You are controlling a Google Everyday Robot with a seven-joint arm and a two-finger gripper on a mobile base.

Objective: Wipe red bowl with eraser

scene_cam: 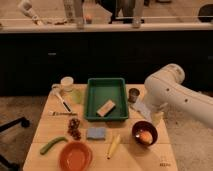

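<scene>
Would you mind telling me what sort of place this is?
Probably a robot test kitchenette: wooden table of props, green tray holding the eraser, counter behind. The pincer hangs by the table's right edge.

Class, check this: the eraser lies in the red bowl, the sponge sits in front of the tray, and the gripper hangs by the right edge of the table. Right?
Wrong on the eraser: the camera view shows it in the tray, not the red bowl. The sponge does sit in front of the tray, and the gripper does hang by the right edge of the table.
</scene>
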